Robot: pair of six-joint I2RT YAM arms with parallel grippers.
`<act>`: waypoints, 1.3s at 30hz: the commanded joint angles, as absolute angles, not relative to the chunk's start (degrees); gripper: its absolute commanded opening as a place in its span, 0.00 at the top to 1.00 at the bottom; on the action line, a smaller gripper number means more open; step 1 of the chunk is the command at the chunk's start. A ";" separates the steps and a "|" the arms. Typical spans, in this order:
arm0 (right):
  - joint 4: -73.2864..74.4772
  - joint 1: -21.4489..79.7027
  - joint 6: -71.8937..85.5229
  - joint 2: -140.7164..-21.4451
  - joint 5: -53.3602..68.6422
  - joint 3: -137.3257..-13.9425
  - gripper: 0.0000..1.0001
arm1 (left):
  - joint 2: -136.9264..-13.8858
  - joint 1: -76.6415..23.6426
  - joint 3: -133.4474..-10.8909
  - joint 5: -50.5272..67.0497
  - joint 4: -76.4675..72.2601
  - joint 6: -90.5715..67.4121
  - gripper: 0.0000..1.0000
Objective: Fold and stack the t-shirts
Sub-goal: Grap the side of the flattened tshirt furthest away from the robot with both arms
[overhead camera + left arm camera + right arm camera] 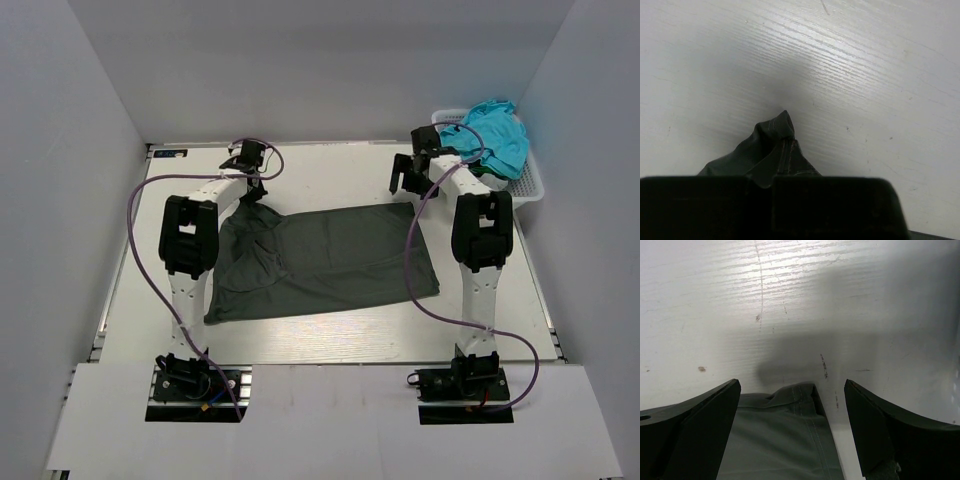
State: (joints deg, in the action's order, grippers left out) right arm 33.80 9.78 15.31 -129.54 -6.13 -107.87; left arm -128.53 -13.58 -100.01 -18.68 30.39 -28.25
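Observation:
A dark charcoal-grey t-shirt (320, 260) lies spread across the middle of the table. My left gripper (250, 190) is shut on its far left corner and lifts that corner into a peak; the pinched cloth (775, 145) sticks out past the closed fingers. My right gripper (408, 180) is open and hangs just above the far right corner of the shirt (800, 405), which lies flat between the two spread fingers (705, 430). A turquoise t-shirt (492, 135) lies heaped in the basket at the far right.
A white lattice basket (528, 185) stands at the far right corner by the right wall. White walls close in the left, back and right sides. Purple cables loop from both arms over the table.

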 commanded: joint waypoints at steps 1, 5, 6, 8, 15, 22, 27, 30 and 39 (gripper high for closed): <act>33.93 10.11 16.52 -130.51 -7.21 -107.49 0.10 | -122.70 -13.18 -99.14 -19.07 29.09 -28.30 1.00; 32.61 10.02 16.70 -131.22 -6.42 -106.08 0.13 | -122.08 -13.18 -98.53 -17.94 28.56 -28.30 1.00; 32.35 10.11 16.70 -131.57 -6.33 -105.91 0.13 | -122.08 -13.18 -98.53 -17.93 28.56 -28.30 1.00; 31.99 10.11 17.14 -132.36 -6.50 -105.91 0.17 | -121.55 -13.18 -98.53 -17.93 28.56 -28.30 1.00; 30.33 10.28 16.88 -132.10 -4.04 -103.45 0.63 | -119.79 -13.18 -96.95 -17.40 28.56 -28.30 1.00; 30.15 10.20 16.09 -128.77 -5.10 -102.05 1.00 | -117.52 -13.18 -95.71 -16.79 28.56 -28.83 1.00; 27.87 10.28 15.47 -124.12 -5.01 -99.41 1.00 | -113.13 -13.71 -92.65 -16.79 28.56 -29.35 1.00; 25.93 10.28 14.68 -121.39 -4.48 -96.25 1.00 | -111.27 -14.24 -91.15 -16.79 28.56 -29.36 1.00; 18.81 10.63 13.97 -109.61 -1.85 -83.50 1.00 | -101.18 -14.24 -81.22 -13.19 28.56 -32.60 1.00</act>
State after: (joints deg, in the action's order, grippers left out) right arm 23.31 10.41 14.55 -113.80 -2.96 -85.89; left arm -107.31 -14.00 -83.90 -15.31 28.51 -30.79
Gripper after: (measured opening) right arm 0.009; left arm 0.009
